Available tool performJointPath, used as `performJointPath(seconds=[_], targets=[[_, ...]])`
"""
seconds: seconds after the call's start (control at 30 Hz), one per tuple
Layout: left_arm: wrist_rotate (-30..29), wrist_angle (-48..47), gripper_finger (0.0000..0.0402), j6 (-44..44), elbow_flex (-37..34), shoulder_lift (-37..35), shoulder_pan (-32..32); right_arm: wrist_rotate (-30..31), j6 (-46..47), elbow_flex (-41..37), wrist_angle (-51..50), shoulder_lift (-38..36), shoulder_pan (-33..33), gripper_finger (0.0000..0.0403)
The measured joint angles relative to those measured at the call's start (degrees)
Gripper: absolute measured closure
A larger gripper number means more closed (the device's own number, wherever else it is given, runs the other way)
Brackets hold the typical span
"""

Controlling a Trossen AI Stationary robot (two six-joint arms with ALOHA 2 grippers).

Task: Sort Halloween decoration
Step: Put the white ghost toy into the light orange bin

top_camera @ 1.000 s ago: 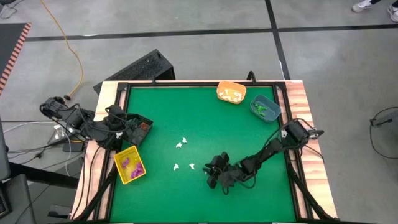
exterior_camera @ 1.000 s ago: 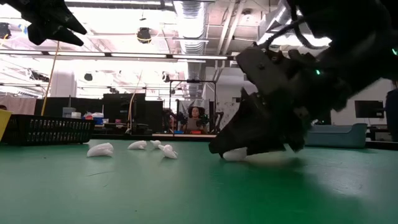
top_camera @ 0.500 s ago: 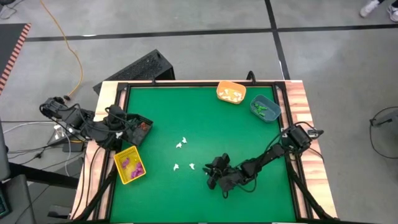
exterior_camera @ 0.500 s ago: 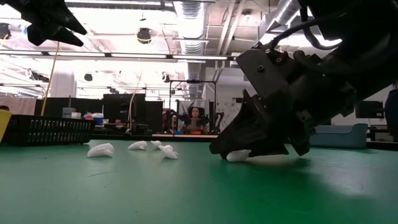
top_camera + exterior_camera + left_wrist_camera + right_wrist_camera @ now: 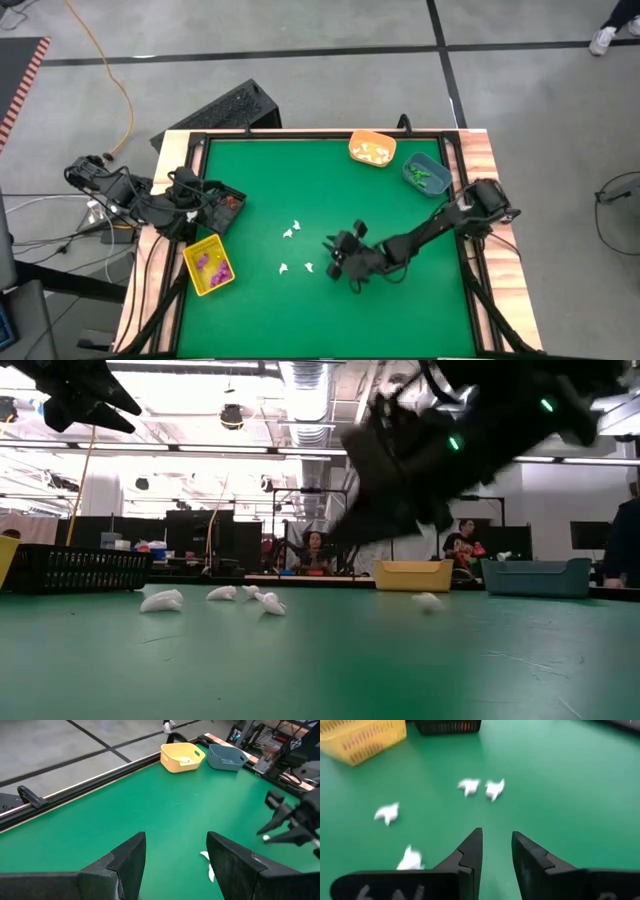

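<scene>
Green felt fills the table point(image 5: 300, 180) in the high view. Four white trinkets point(image 5: 291, 232) lie loose near its middle: two close together at centre and two lower, just left of the right gripper point(image 5: 332, 255). Four bins show: an orange bin point(image 5: 371, 149) holding white pieces and a blue bin point(image 5: 426, 174) holding green pieces at upper right, a yellow bin point(image 5: 208, 266) holding purple pieces at lower left, and a black bin point(image 5: 226, 208) just above it. The left gripper point(image 5: 190, 200) sits over the black bin at the left edge.

Low view: four white trinkets point(image 5: 161, 600) lie in a group at left, and a fifth small white piece point(image 5: 427, 600) rests alone at right on the felt. The right arm hangs blurred above it, lifted off the table.

Left wrist view: the left gripper's point(image 5: 175, 855) two fingers stand wide apart with nothing between them; two loose white trinkets show beyond.

Right wrist view: the right gripper's point(image 5: 496, 845) fingers are parted by a narrow gap, and nothing can be seen held in it. Four white trinkets point(image 5: 469, 785) lie ahead, blurred, with the yellow and black bins at the frame's top.
</scene>
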Motion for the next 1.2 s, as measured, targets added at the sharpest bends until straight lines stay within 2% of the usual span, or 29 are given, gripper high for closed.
performJointPath(seconds=[0.2, 0.3, 0.43, 0.57, 0.67, 0.73, 0.97, 1.2], targets=[[-0.24, 0.01, 0.0202, -0.40, 0.00, 0.00, 0.01, -1.73, -8.34, 0.04, -0.45, -5.61, -3.24, 0.0296], [-0.19, -0.01, 0.0202, -1.19, 0.00, 0.00, -0.02, -1.76, -7.64, 0.13, -2.92, -7.89, -3.09, 0.0296], [1.39, -0.04, 0.0202, -1.36, 0.00, 0.02, -0.02, 1.32, 2.79, 0.08, -14.62, -10.24, 0.12, 0.0296], [1.62, -0.12, 0.0202, -1.33, 0.00, 0.02, -0.01, 9.41, 23.06, 0.06, -29.75, -9.86, 6.20, 0.0296], [0.79, -0.34, 0.0202, -0.91, 0.00, 0.00, -0.01, 13.82, 36.96, 0.06, -36.55, -8.41, 10.62, 0.0296], [-0.18, -0.43, 0.0202, -0.61, 0.00, 0.00, -0.01, 14.85, 40.77, 0.06, -37.23, -6.88, 12.52, 0.0296], [-0.71, -0.46, 0.0202, -0.47, 0.00, 0.02, -0.02, 13.64, 41.95, 0.15, -29.60, -0.33, 13.58, 0.0296], [-0.55, -0.49, 0.0202, -0.66, 0.00, 0.02, -0.01, 13.57, 54.08, 0.15, -31.20, 2.76, 11.70, 0.0274]])
